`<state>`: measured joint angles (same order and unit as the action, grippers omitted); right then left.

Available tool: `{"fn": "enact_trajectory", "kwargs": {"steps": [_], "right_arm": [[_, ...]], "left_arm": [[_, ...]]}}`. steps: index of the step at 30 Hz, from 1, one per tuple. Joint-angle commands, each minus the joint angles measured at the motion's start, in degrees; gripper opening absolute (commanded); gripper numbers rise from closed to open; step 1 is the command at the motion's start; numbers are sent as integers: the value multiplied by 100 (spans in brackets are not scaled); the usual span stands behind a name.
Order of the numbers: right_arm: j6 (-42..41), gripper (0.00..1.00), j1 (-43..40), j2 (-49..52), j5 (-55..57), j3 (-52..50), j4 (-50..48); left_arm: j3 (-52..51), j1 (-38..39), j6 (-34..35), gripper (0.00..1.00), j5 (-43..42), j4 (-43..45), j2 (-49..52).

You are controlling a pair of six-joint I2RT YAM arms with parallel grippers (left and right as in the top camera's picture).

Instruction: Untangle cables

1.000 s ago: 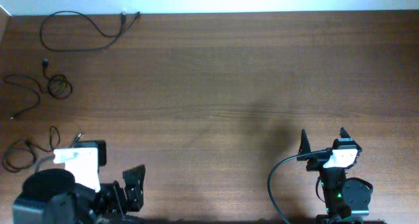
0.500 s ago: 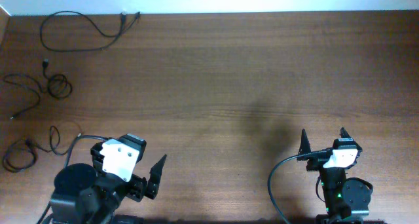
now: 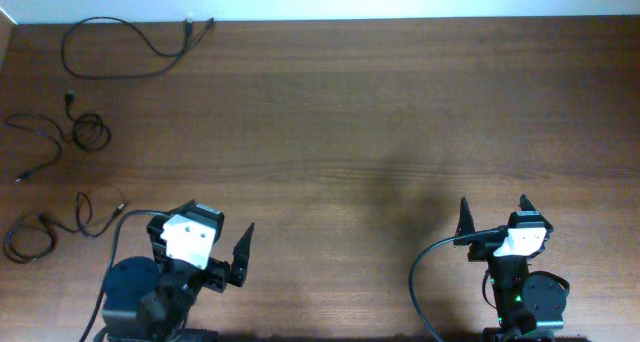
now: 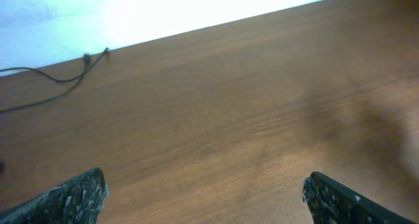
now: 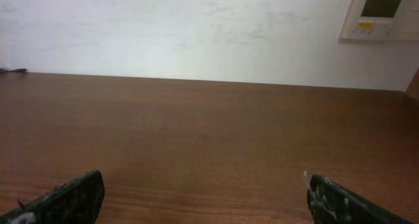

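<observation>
Three cables (image 3: 92, 134) lie apart from one another along the left edge of the desk (image 3: 350, 112), with no knot among them. The untangling looks finished or nearly so, and the next move probably calls only for checking that no loops cross. The far cable (image 3: 64, 50) stretches left to right along the back edge, plugs pointing right; the other two sit in loose loops. The left end effector (image 4: 206, 207) is spread wide and empty, near the closest cable. The right end effector (image 3: 494, 214) is likewise spread, well apart from them.
</observation>
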<state>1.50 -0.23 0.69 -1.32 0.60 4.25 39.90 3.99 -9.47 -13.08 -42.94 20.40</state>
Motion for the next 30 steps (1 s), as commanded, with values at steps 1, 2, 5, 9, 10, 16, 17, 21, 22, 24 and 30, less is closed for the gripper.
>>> {"fn": "enact_trajectory", "kwargs": {"steps": [1,2,5,9,10,16,17,21,22,24,30], "right_arm": [[-42,99,-33,-50,50,-26,35],[-42,98,-33,-50,50,-26,35],[-42,98,-33,-50,50,-26,35],[-42,98,-33,-50,50,-26,35],[-42,98,-33,-50,50,-26,35],[-42,98,-33,-50,50,-26,35],[-42,98,-33,-50,50,-26,35],[-42,98,-33,-50,50,-26,35],[-42,98,-33,-50,50,-26,35],[-42,98,-33,-50,50,-26,35],[-42,98,-33,-50,50,-26,35]], "left_arm": [[-334,-164,-90,99,-92,286,-249],[-490,-212,-87,99,-116,476,-343],[-938,-262,-87,99,-109,1095,-667],[-1624,-350,37,99,-111,1998,-1056],[-1773,-378,107,99,-114,2120,-1130],[-2538,-522,505,99,-129,3034,-1471],[-2675,-533,540,99,-114,3200,-1545],[-3056,-533,562,99,-96,3495,-1777],[-3156,-535,629,99,-57,3567,-1840],[-3340,-535,649,99,-9,3823,-1952],[-3661,-535,968,99,345,4087,-2013]]}}
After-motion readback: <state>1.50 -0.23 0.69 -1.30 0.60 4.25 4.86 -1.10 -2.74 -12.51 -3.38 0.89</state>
